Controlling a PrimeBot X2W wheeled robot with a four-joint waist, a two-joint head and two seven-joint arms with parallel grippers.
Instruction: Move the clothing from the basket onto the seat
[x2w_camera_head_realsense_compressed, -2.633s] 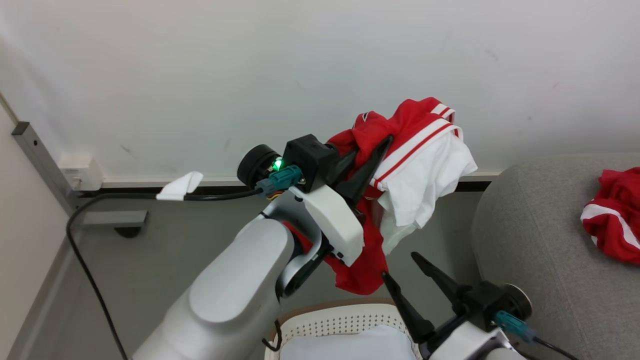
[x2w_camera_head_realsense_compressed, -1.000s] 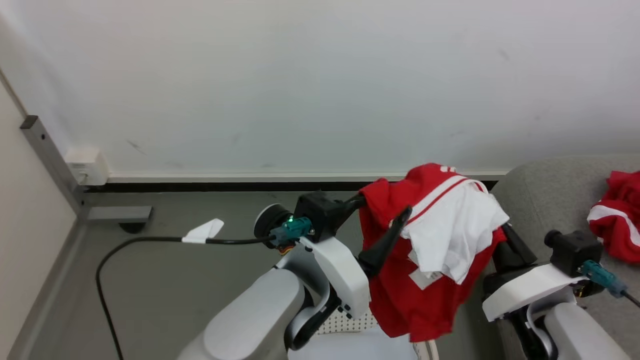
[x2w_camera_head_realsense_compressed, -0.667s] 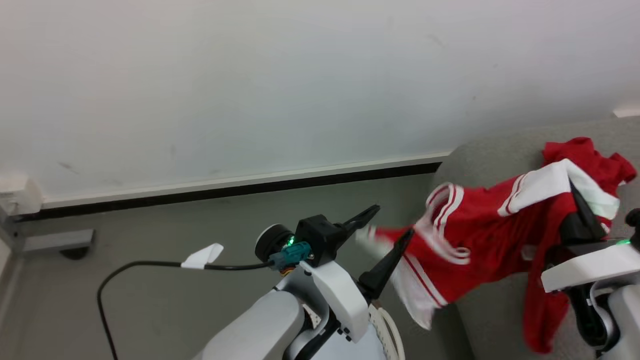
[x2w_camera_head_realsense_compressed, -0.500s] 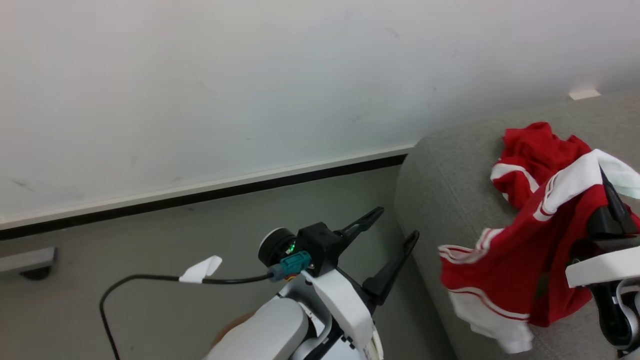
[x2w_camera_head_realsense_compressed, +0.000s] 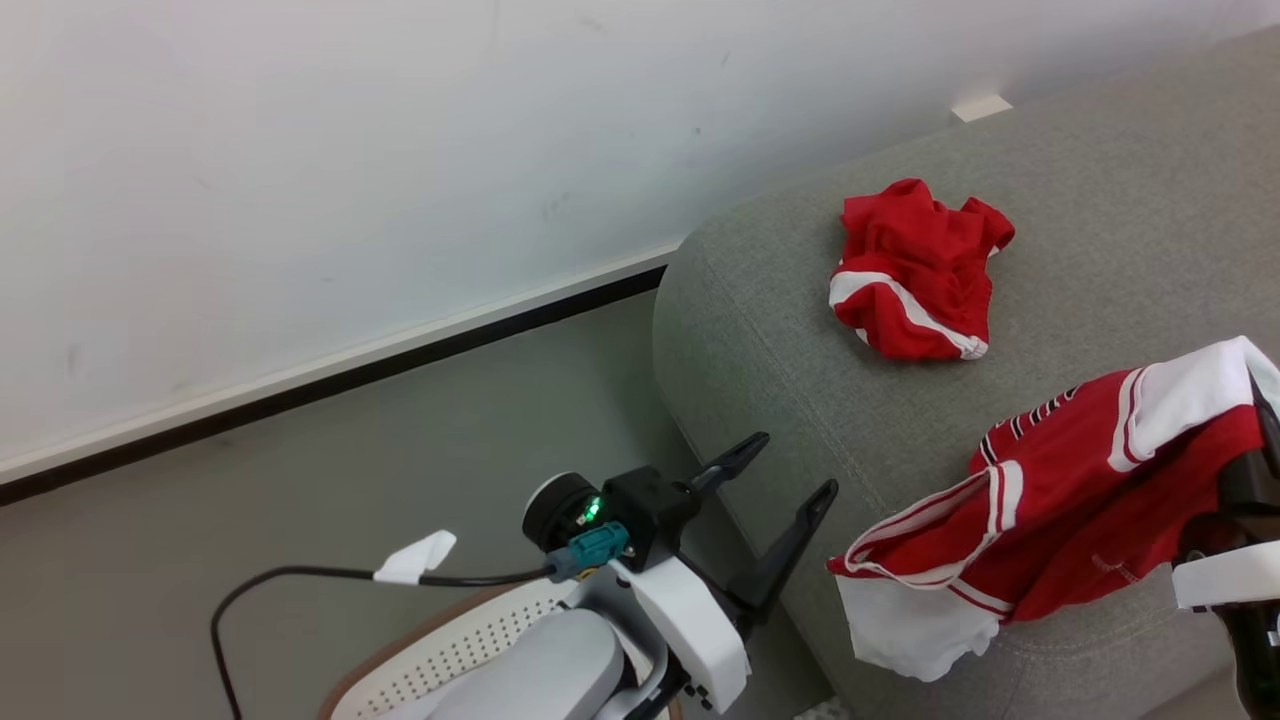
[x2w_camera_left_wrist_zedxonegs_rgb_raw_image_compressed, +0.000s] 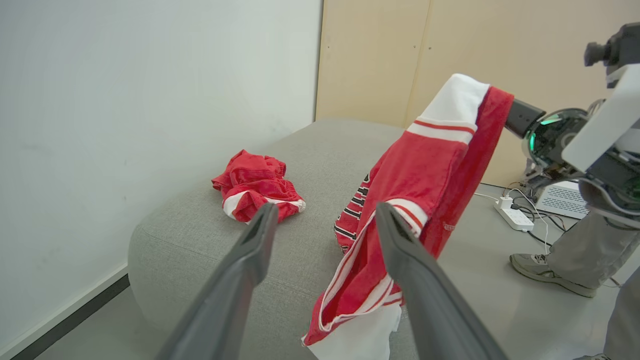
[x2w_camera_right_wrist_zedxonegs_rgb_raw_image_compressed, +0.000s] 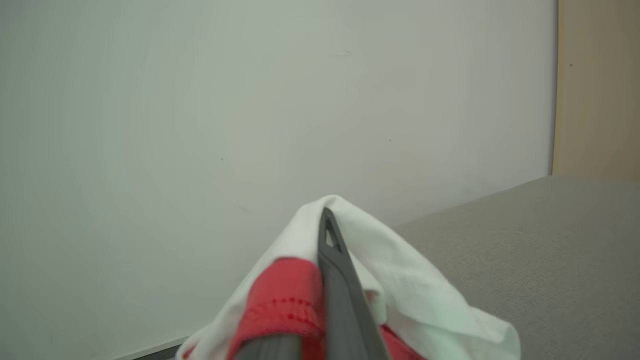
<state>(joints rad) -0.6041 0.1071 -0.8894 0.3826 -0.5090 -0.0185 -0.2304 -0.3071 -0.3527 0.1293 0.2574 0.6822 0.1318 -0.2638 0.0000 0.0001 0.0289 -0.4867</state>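
One red garment (x2w_camera_head_realsense_compressed: 915, 270) is found crumpled on the seat (x2w_camera_head_realsense_compressed: 780, 330); a second garment (x2w_camera_head_realsense_compressed: 1060, 510) is pinched in the closed right gripper (x2w_camera_right_wrist_zedxonegs_rgb_raw_image_compressed: 327, 225), raised over the seat's near edge, not yet released. The left gripper (x2w_camera_head_realsense_compressed: 797, 463) is held spread and empty at the seat's left edge

no text can be read for certain. the bigger jersey (x2w_camera_head_realsense_compressed: 1080, 490) carries a dark navy print (x2w_camera_head_realsense_compressed: 1035, 415) edged white, but folds leave only short bars of it showing, in the head view and the left wrist view alike. a small pale mark (x2w_camera_head_realsense_compressed: 1112, 568) lower on the red cloth is too small to read.
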